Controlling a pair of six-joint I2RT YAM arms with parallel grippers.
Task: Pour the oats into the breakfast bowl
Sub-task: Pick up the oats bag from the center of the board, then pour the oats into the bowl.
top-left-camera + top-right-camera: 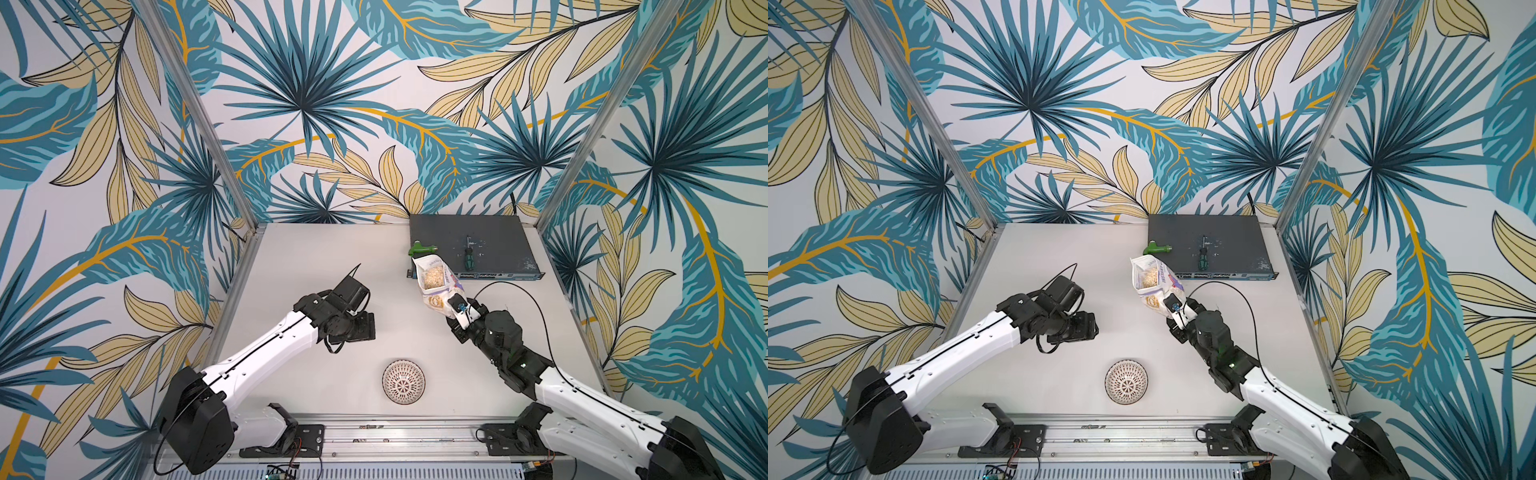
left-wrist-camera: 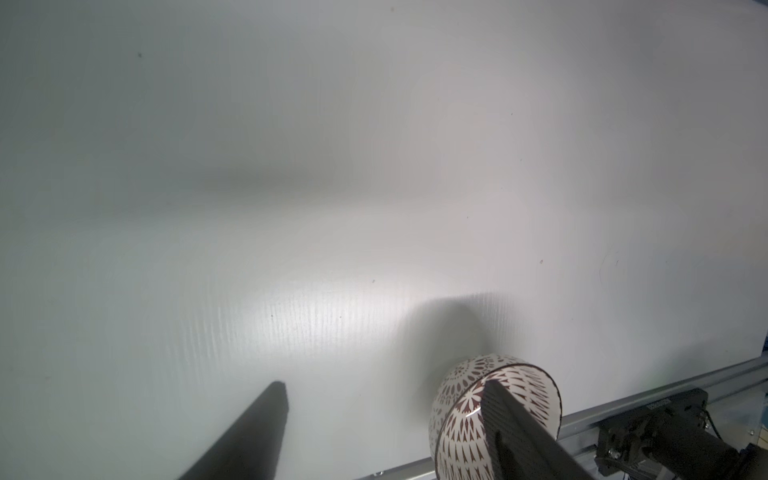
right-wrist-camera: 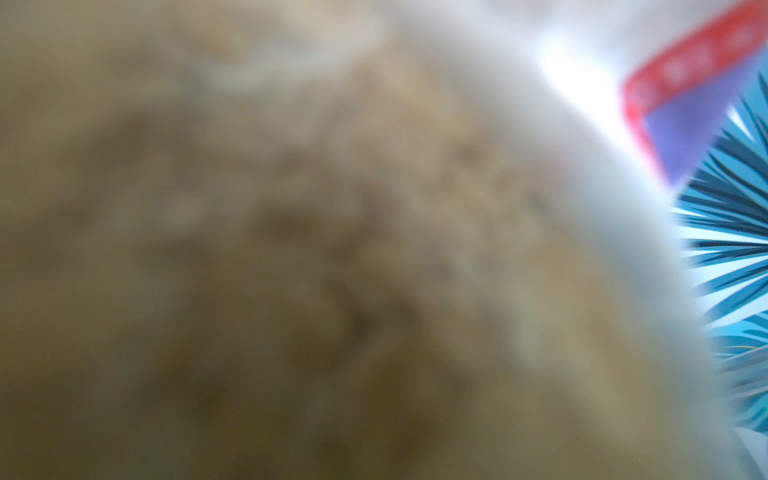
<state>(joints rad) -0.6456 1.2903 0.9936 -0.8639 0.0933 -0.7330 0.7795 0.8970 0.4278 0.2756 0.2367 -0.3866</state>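
Observation:
The oats (image 1: pixel 433 277) show as pale flakes in the open mouth of a white pouch with purple print (image 1: pixel 1152 280). The pouch is held upright above the table, its open top facing up. My right gripper (image 1: pixel 457 308) is shut on its lower end; the same grip shows in both top views (image 1: pixel 1173 306). In the right wrist view the pouch (image 3: pixel 332 249) is a beige blur that hides the fingers. The breakfast bowl (image 1: pixel 403 381) (image 1: pixel 1126 381) stands near the front edge, apart from both arms. My left gripper (image 2: pixel 386 392) is open over bare table, with the bowl (image 2: pixel 457 395) just behind one finger.
A dark grey network switch (image 1: pixel 498 232) lies at the back right, carrying a green-handled screwdriver (image 1: pixel 470 258) and a green fitting (image 1: pixel 420 249). An aluminium rail (image 1: pixel 374 436) runs along the front. Leaf-patterned walls with metal posts enclose the table (image 1: pixel 311 257).

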